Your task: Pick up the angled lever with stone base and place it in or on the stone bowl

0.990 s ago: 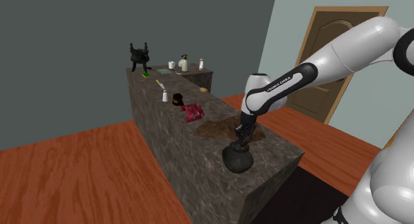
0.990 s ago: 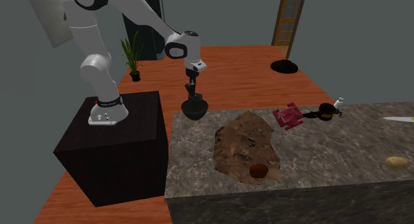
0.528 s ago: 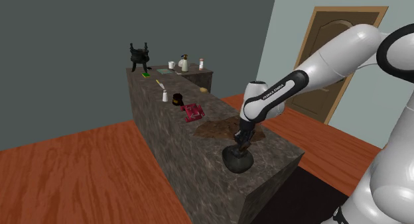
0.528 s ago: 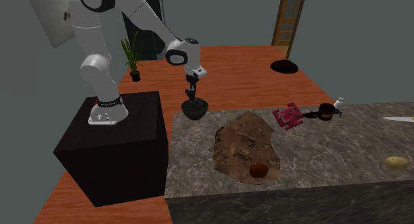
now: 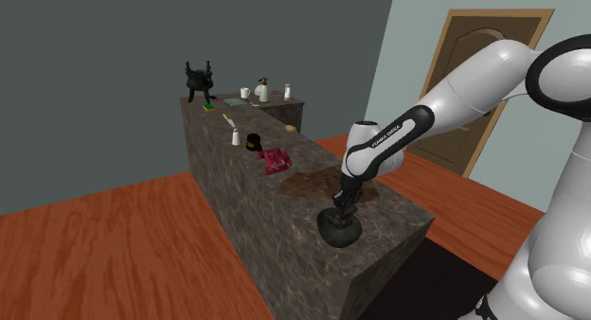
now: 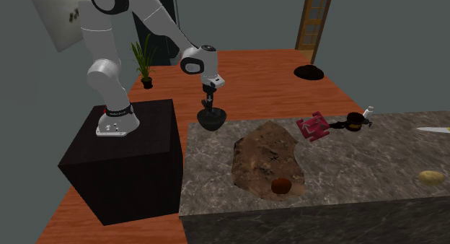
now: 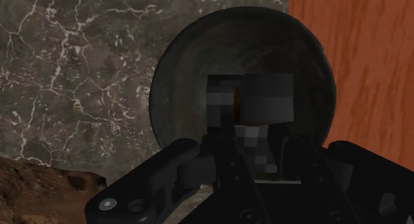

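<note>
The gripper [image 7: 239, 102] points down into the stone bowl [image 7: 189, 70]. Its black fingers [image 7: 267, 97] are drawn almost together and pinch a thin orange-brown sliver between them, which appears to be the angled lever [image 7: 236, 99]; its stone base cannot be made out. In the shoulder view the gripper [image 5: 344, 204] sits just over the dark round bowl [image 5: 339, 234], its tips at the mouth. The bowl [image 6: 215, 123] stands on the marbled stone counter [image 6: 360, 163], at the corner nearest the black stand [image 6: 137, 156]. Beside it on the counter lies a rough brown patch [image 6: 263, 152] with a reddish-brown round lump [image 6: 280, 185] at its end. Further along are a red object [image 6: 312, 127], a dark cup [image 6: 353, 122] and a small white bottle [image 6: 368, 111]. A black legged pot [image 5: 198, 79] stands at the counter's far end.
</note>
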Motion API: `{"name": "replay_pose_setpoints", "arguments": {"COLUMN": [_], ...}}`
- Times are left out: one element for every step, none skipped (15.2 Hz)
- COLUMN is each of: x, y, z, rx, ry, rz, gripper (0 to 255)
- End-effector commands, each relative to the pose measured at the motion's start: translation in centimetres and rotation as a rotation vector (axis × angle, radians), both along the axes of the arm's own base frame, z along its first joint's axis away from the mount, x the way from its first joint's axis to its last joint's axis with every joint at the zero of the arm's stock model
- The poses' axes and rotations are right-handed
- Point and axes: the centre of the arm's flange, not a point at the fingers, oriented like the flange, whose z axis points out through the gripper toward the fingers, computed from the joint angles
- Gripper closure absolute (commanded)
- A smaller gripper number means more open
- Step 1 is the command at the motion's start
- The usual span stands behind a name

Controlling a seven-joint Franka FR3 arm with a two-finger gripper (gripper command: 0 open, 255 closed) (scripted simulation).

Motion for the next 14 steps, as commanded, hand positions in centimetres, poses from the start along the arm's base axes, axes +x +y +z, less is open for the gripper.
{"name": "replay_pose_setpoints", "arguments": {"x": [0.0,0.0,0.0,0.0,0.0,0.0,0.0,0.0,0.0,0.1,0.1,0.1,0.1,0.1], "y": [0.0,0.0,0.0,0.0,0.0,0.0,0.0,-0.1,-0.1,-0.2,-0.2,-0.2,-0.2,-0.2], "z": [0.0,0.0,0.0,0.0,0.0,0.0,0.0,1.3,2.6,4.0,5.0,5.0,5.0,5.0], "rx": [0.0,0.0,0.0,0.0,0.0,0.0,0.0,0.0,0.0,0.0,0.0,0.0,0.0,0.0], "ry": [0.0,0.0,0.0,0.0,0.0,0.0,0.0,0.0,0.0,0.0,0.0,0.0,0.0,0.0], "rz": [0.0,0.0,0.0,0.0,0.0,0.0,0.0,0.0,0.0,0.0,0.0,0.0,0.0,0.0], "gripper": [255,0,0,0,0,0,0,0,0,0,0,0,0,0]}}
